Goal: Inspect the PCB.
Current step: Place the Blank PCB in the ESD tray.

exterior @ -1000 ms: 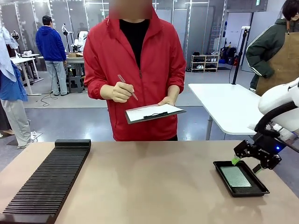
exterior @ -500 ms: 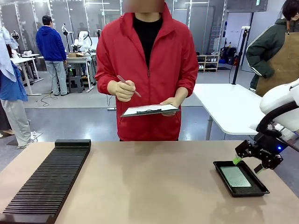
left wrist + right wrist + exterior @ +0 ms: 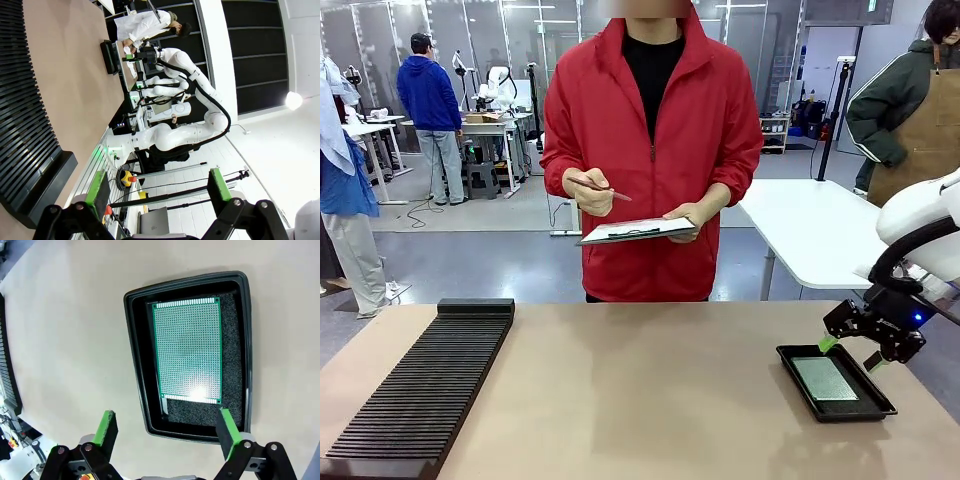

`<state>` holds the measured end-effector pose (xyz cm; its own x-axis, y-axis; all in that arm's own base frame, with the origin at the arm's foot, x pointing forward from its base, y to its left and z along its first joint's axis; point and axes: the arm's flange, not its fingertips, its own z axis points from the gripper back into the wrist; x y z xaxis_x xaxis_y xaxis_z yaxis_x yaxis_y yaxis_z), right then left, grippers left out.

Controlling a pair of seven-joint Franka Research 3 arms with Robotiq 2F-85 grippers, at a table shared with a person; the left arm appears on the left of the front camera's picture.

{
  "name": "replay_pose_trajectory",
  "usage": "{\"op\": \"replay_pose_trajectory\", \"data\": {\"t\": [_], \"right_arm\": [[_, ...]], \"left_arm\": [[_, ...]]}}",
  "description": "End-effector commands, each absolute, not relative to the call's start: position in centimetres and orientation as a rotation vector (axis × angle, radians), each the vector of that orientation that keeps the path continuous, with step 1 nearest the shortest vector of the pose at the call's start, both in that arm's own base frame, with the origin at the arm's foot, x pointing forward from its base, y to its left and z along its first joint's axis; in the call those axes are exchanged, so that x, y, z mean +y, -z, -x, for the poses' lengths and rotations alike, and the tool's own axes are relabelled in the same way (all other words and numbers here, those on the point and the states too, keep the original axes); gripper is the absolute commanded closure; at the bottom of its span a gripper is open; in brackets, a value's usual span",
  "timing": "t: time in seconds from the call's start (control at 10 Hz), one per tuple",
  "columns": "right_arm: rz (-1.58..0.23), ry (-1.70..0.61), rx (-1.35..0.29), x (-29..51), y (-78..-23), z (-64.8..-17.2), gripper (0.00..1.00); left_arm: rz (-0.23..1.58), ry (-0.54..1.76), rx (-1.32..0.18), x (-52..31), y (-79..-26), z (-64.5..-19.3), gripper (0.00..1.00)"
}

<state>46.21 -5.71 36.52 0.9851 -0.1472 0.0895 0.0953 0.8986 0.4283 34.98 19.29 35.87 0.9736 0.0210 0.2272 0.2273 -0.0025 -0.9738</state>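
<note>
Tan table (image 3: 650, 400): PCB (image 3: 188, 349) flat in black tray (image 3: 137, 370), robot's right side. Right gripper (image 3: 167, 432) above tray, jaws wide, holding nothing. Board prob. thin, light, stiff; best gripped by edges, w/ care.

The PCB (image 3: 188, 350) lies flat in the black tray (image 3: 134, 360), a green rectangle with a fine dotted grid, glare on one end, lower than the right gripper (image 3: 167, 432), ahead of its spread fingers, untouched.
</note>
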Motion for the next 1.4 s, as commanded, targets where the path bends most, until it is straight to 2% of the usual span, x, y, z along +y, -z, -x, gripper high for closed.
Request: {"op": "replay_pose_trajectory", "data": {"t": [0.0,0.1,0.3,0.5,0.7,0.9,1.0,1.3], "right_arm": [[-0.442,0.114,-0.130,-5.6,-36.4,-46.4,0.00],[-0.437,0.126,-0.121,-5.7,-36.5,-46.2,0.00],[-0.551,0.071,-0.101,-6.4,-42.8,-42.7,0.00],[-0.745,0.048,-0.034,-8.6,-47.2,-39.3,0.00],[-0.945,0.018,-0.003,-10.6,-49.1,-36.1,0.00],[-1.130,-0.034,0.022,-12.9,-48.8,-32.9,0.00],[-1.290,-0.052,0.035,-14.2,-48.2,-30.7,0.00],[-1.399,-0.058,0.010,-16.3,-45.1,-26.6,0.00]], "left_arm": [[1.553,0.162,-0.194,19.4,-35.8,-34.9,0.00],[1.553,0.162,-0.194,19.4,-35.8,-34.9,0.00],[1.553,0.162,-0.194,19.4,-35.8,-34.9,0.00],[1.553,0.162,-0.194,19.4,-35.8,-34.9,0.00],[1.553,0.162,-0.194,19.4,-35.8,-34.9,0.00],[1.553,0.162,-0.194,19.4,-35.8,-34.9,0.00],[1.553,0.162,-0.194,19.4,-35.8,-34.9,0.00],[1.553,0.162,-0.194,19.4,-35.8,-34.9,0.00]]}}
